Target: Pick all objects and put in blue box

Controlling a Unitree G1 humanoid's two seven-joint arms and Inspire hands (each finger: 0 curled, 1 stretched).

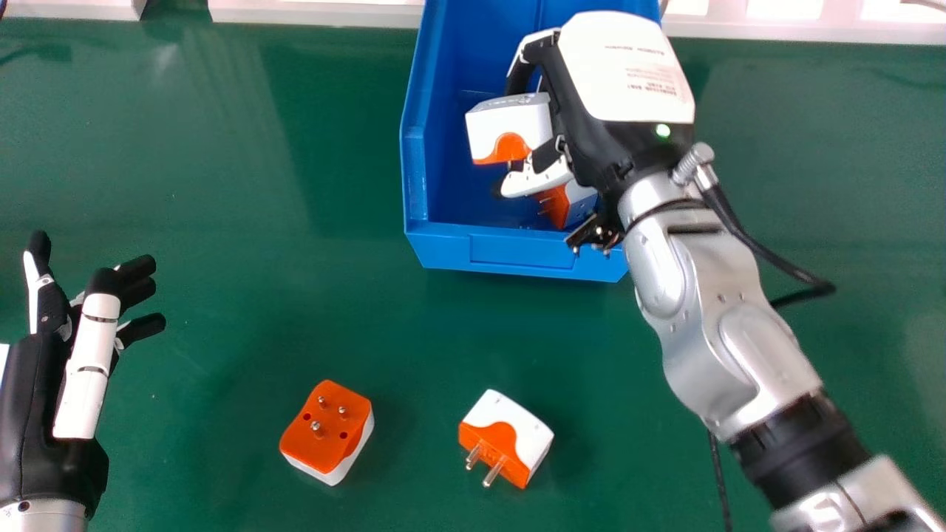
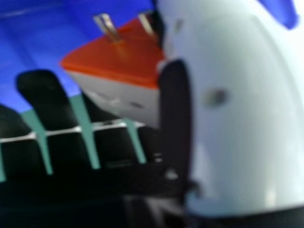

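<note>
My right hand (image 1: 628,81) is over the blue box (image 1: 510,255), its fingers and thumb curled round a white and orange plug adapter (image 1: 506,122). Below the thumb, a second white and orange adapter (image 1: 565,203) lies in the box, partly covered by the hand. In the right hand view, the thumb of my right hand (image 2: 242,109) stands beside an orange and white adapter (image 2: 118,61) with metal pins. Two more adapters rest on the table: one orange side up (image 1: 325,432), the other with its pins sideways (image 1: 506,440). My left hand (image 1: 37,414) is open at the left edge.
The green table (image 1: 222,185) spreads around the box. A black cable (image 1: 776,258) loops beside my right wrist. White frame pieces (image 1: 318,13) run along the far edge, behind the table.
</note>
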